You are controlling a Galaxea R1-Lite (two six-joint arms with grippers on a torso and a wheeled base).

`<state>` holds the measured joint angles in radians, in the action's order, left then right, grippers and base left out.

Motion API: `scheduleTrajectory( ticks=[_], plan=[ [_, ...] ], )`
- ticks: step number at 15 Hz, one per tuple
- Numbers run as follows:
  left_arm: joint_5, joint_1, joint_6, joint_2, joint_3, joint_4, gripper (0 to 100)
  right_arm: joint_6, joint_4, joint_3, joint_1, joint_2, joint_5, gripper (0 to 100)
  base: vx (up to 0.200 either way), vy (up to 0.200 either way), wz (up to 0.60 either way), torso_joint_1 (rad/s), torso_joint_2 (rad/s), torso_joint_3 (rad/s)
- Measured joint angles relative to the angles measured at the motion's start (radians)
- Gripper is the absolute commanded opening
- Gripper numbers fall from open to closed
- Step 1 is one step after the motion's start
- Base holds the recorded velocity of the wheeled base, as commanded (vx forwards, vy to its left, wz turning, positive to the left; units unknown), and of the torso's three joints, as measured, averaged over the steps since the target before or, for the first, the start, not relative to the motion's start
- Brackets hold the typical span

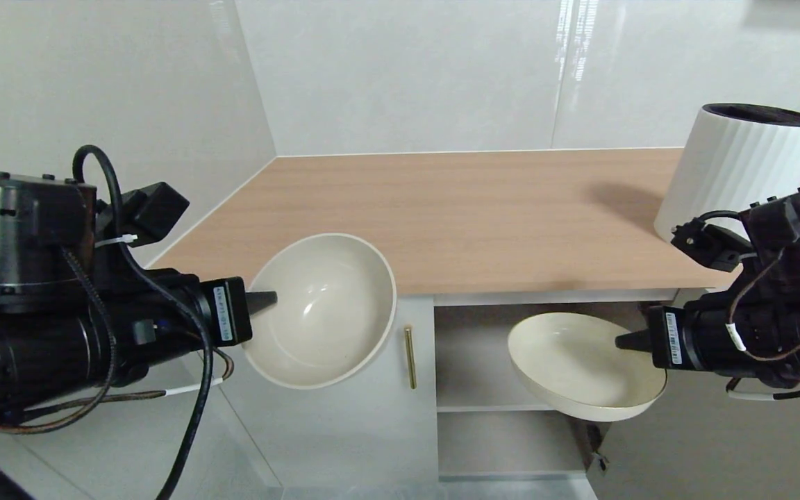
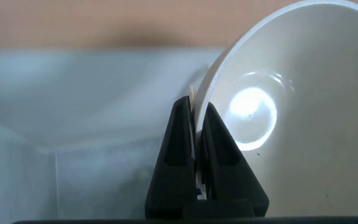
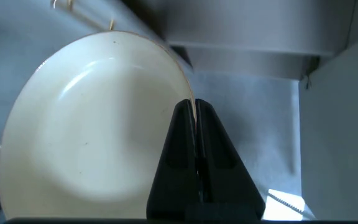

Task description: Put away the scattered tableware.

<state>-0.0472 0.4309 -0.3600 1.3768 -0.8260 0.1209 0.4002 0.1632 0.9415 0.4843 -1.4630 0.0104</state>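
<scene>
Setting: kitchen, domestic in style. Evidence:
- wood-grain table (image 1: 476, 208) running into a corner of glossy white wall panels (image 1: 407, 69)
- white cabinet door (image 1: 372, 423) beneath, with a slim brass handle (image 1: 409, 357)
- neighbouring compartment (image 1: 469, 361) open onto a shelf (image 1: 483, 408)
- white ribbed container (image 1: 733, 173) standing on the table
- tableware: deep cream bowl (image 1: 323, 312), shallow cream bowl (image 1: 580, 361)

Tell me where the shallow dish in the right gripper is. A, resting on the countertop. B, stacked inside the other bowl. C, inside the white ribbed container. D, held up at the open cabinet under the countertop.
D: the right gripper is clamped on the rim of the shallow dish, holding it in the air at the open cabinet below the countertop.
</scene>
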Motion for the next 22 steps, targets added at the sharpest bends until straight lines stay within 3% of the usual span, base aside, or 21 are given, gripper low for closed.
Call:
scheduleTrajectory(
  ticks=[7,10,15,22],
  plan=[
    [0.006,0.000,0.006,0.009,0.023,0.000,0,-0.008,-0.071,-0.033,-0.031,-0.020,0.003,0,-0.029,0.000,0.00,0.000,0.00,0.000],
    [0.036,0.002,0.005,0.021,0.025,0.000,0,-0.008,-0.077,-0.037,-0.031,-0.037,0.005,0,0.000,0.000,0.00,-0.024,0.07,0.040],
    [0.037,0.001,0.003,0.057,0.026,-0.003,0,-0.049,-0.180,-0.088,-0.037,-0.053,0.005,0,0.000,0.000,0.00,-0.151,0.41,0.259],
    [0.037,0.002,0.003,0.073,0.025,-0.002,0,-0.085,-0.197,-0.113,-0.042,-0.068,0.005,0,0.000,0.000,0.00,-0.124,0.45,0.325]
  ],
)
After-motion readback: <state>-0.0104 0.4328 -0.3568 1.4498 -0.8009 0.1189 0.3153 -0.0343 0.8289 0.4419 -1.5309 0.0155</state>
